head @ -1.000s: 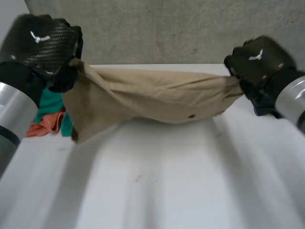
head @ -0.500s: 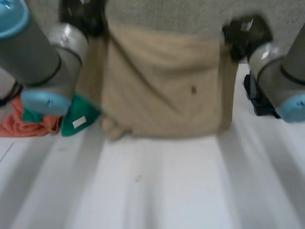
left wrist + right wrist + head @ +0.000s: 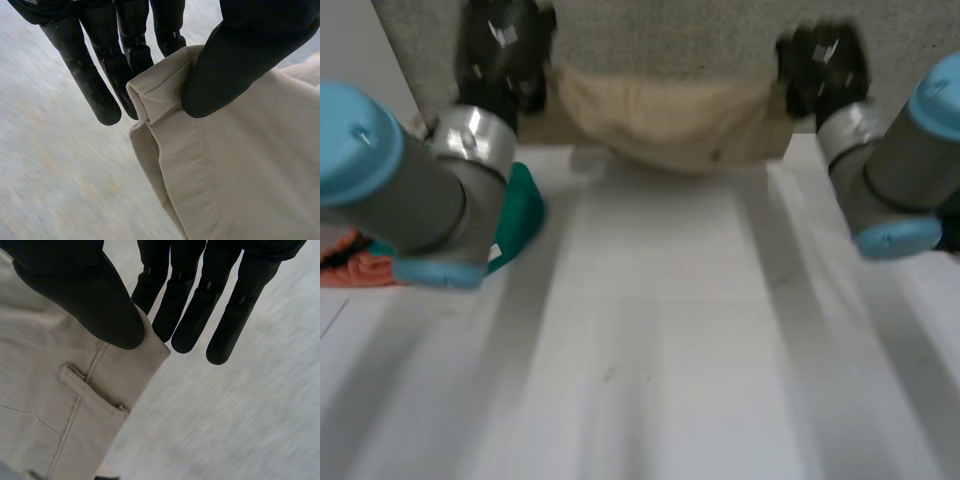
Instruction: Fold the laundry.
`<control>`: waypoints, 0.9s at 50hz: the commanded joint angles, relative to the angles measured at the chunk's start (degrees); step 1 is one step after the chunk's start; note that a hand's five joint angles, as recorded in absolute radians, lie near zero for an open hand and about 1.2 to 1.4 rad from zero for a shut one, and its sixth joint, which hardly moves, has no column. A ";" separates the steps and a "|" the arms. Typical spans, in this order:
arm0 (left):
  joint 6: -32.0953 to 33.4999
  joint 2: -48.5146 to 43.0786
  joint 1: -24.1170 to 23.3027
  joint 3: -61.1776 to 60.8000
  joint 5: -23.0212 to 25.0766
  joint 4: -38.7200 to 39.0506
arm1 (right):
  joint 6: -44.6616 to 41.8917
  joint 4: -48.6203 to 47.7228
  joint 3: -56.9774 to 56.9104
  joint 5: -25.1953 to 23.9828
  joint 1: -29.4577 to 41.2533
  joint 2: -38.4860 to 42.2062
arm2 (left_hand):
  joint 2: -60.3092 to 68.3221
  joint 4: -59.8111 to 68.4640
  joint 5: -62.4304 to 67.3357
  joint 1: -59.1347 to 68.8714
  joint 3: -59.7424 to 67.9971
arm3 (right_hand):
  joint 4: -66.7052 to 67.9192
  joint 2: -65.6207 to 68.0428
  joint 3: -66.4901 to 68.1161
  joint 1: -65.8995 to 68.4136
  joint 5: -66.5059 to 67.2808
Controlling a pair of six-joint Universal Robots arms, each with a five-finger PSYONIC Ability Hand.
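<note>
Beige garment (image 3: pixel 665 125) hangs stretched between our two robot hands at the far edge of the white surface (image 3: pixel 660 340), its middle sagging in front of the grey wall (image 3: pixel 660 35). At the far left, an orange cloth (image 3: pixel 360 268) and a teal cloth (image 3: pixel 520 215) lie on the surface, the teal one partly behind our left arm (image 3: pixel 410 190). Our left robot hand (image 3: pixel 505 50) is clamped on the garment's left top corner; in its wrist view the thumb presses the folded hem against the fingers (image 3: pixel 90 75). Our right robot hand (image 3: pixel 825 65) pinches the right top corner the same way, thumb on the cloth just beside a belt loop (image 3: pixel 92 395). Our right arm (image 3: pixel 900 170) reaches in from the right.
</note>
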 commanded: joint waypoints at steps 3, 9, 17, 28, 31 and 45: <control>2.35 -3.34 -3.06 -12.55 -0.36 -2.10 | -8.25 5.99 10.51 -1.09 -0.49 3.44 | 11.48 11.19 12.60 14.83 11.64 | 11.47 12.89 12.13 18.22 11.83; 4.47 2.97 -4.56 -17.92 -0.45 -11.06 | -14.15 12.76 16.85 -1.44 -0.41 -2.27 | 11.48 11.19 12.60 14.83 11.64 | 11.47 12.89 12.13 18.22 11.83; 6.40 20.64 -5.96 -26.00 -0.28 -36.88 | -28.65 40.26 25.11 -1.97 -0.85 -15.27 | 11.48 11.19 12.60 14.83 11.64 | 11.47 12.89 12.13 18.22 11.83; 13.17 29.18 -15.19 -26.19 2.18 -61.36 | -44.84 49.51 41.03 -2.76 -5.07 -32.34 | 11.48 11.19 12.60 14.83 11.64 | 11.47 12.89 12.13 18.22 11.83; 13.35 25.51 -14.93 -24.52 2.27 -54.27 | -42.56 48.55 40.77 -4.33 -5.24 -32.25 | 11.48 11.19 12.60 14.83 11.64 | 11.47 12.89 12.13 18.22 11.83; 19.93 -5.69 -5.26 -2.04 1.57 -20.49 | -24.80 22.19 25.66 -2.59 -4.28 -12.75 | 11.48 11.19 12.60 14.83 11.64 | 11.47 12.89 12.13 18.22 11.83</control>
